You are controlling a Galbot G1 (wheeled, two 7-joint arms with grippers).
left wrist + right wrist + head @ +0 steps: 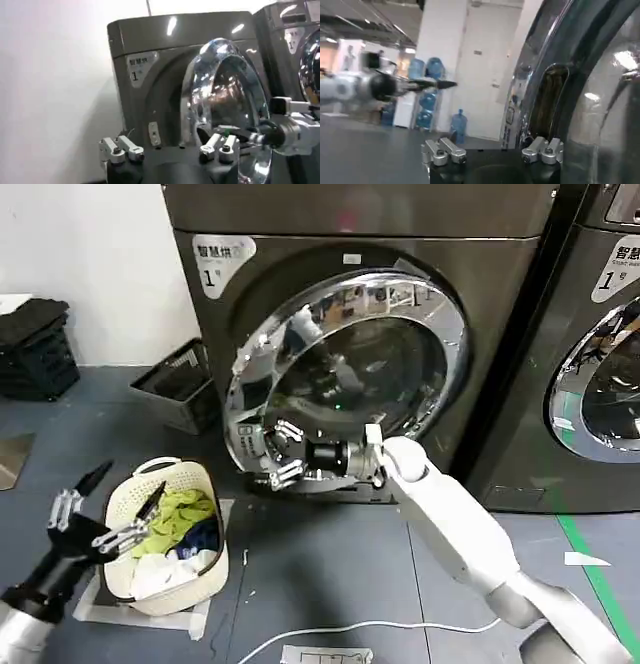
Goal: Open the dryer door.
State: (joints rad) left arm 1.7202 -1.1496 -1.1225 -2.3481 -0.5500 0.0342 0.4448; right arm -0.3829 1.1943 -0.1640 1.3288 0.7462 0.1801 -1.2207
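The dryer [470,334] is a dark bronze-grey machine with a white "1" sticker [212,266]. Its dryer door [420,294], a chrome ring around dark glass, stands ajar, its left edge swung out from the front. My right gripper [278,452] is open at the door's lower left rim, its fingers spread just beside the chrome. In the right wrist view the right gripper [492,150] has the chrome rim [540,75] close by one finger. My left gripper [125,487] hangs open over the laundry basket. The left wrist view shows the left gripper [170,150] facing the door [225,95] edge-on.
A cream laundry basket [205,484] with clothes stands on the floor at front left. A dark crate [180,389] sits by the dryer's left side. A neighbouring dark machine [600,334] stands on the right. A white cable [330,631] lies across the floor in front.
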